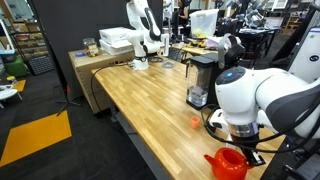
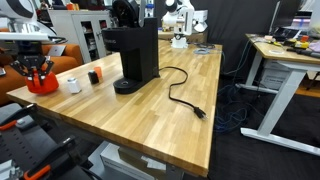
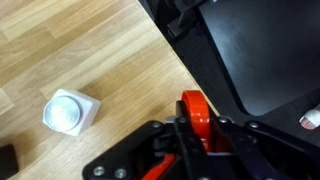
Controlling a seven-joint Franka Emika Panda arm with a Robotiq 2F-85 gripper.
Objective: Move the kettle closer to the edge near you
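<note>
A white robot arm reaches down over a long light-wood counter [image 2: 150,120]. Its claw [image 2: 36,68] is clenched on the loop handle of a small orange-red kettle [image 2: 42,82]. In the wrist view the red handle stands up between the dark fingers [image 3: 160,140].

The kettle is at one end of the counter, just beside a small white cap [image 2: 73,85] and well apart from the tall black coffee machine [image 2: 135,52]. In the wrist view the edge [image 3: 165,45] runs diagonally close by the handle, with dark floor beyond. Whether the kettle's base rests on the wood or hangs just above it cannot be told.

The step in hand looks like the carry itself: the grasp is made and the kettle is being brought to the rim. The next move probably calls for setting it down upright with its whole base on the wood, then letting go and lifting clear.

In an exterior view the short spout [image 1: 209,157] points to the picture's left. The kettle's long axis, spout to back, seems to lie roughly across the counter, though the arm hides much of it
</note>
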